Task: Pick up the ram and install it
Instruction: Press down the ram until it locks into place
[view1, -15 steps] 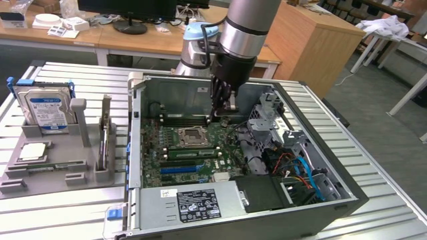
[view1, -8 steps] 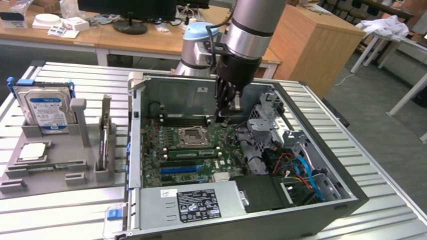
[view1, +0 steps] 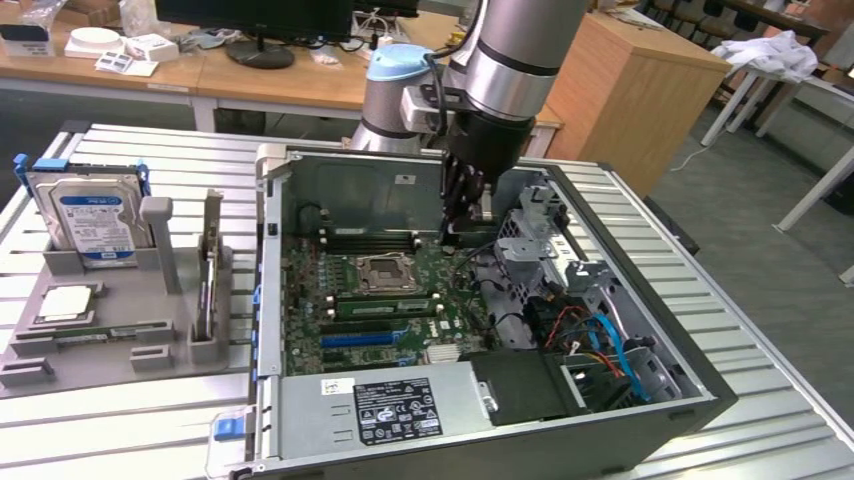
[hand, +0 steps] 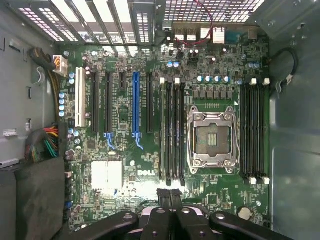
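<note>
1. Exterior view: the arm (view1: 514, 60) comes down almost vertically, with its wrist aimed straight down into the open computer case (view1: 694, 390).
2. Exterior view: the end effector (view1: 461, 225) hangs inside the case near the far wall, above the motherboard (view1: 387, 290). Its dark fingers point downward and are clenched together.
3. Exterior view: the ram (view1: 96, 331) sits in a low slot of the grey holder (view1: 114, 300) on the surface (view1: 134, 430). It is outside the case and well apart from the end effector, toward the exterior view's left.
4. Exterior view: a hard drive (view1: 94, 215) stands upright in the same holder, also well apart from the end effector.
5. Wrist view: the end effector (hand: 170, 196) faces squarely down at the motherboard (hand: 120, 150), raised clear of it. The fingertips (hand: 164, 196) are pressed against each other.
6. Wrist view: below and beyond the fingertips, a bank of memory slots (hand: 171, 135) runs away from the end effector. The CPU socket (hand: 211, 140) lies just beside those slots.
</note>
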